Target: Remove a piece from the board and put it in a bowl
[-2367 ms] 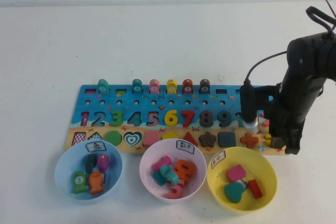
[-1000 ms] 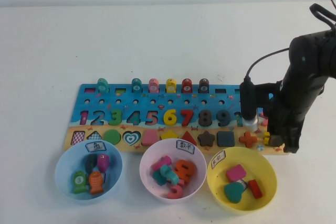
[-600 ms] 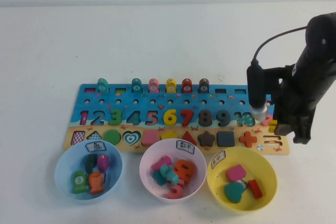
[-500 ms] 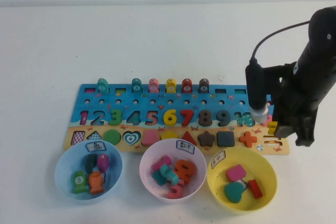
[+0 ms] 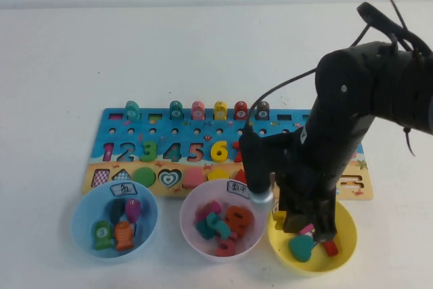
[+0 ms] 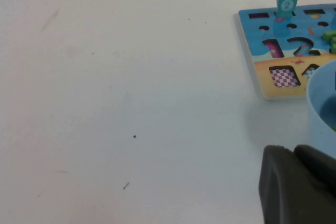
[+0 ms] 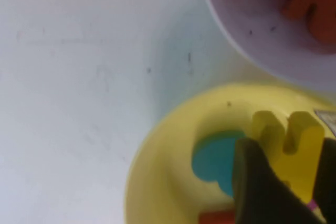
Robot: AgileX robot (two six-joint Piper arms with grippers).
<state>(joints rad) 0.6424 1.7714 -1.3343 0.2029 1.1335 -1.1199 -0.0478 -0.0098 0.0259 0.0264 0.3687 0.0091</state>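
My right gripper (image 5: 298, 223) hangs over the yellow bowl (image 5: 342, 260), shut on the yellow equals-sign piece (image 5: 278, 217). In the right wrist view the piece (image 7: 294, 137) sits between the dark fingers (image 7: 254, 177), just above the bowl's wall (image 7: 152, 150) and a teal heart (image 7: 210, 158). The board (image 5: 135, 137) lies behind the three bowls; its equals-sign slot (image 5: 350, 182) at the right end is bare. My left gripper (image 6: 294, 153) is shut and empty nearer me than the light blue bowl, out of the high view.
A pink bowl (image 5: 223, 225) with number pieces and a light blue bowl (image 5: 114, 220) with fish stand left of the yellow bowl. The yellow bowl also holds a teal heart (image 5: 301, 248), a red piece (image 5: 329, 248) and a pink piece (image 5: 308, 229). My right arm hides the board's right part.
My right gripper lifted the equals-sign piece out of its slot at the board's right end and carried it toward me and left, up over the yellow bowl.
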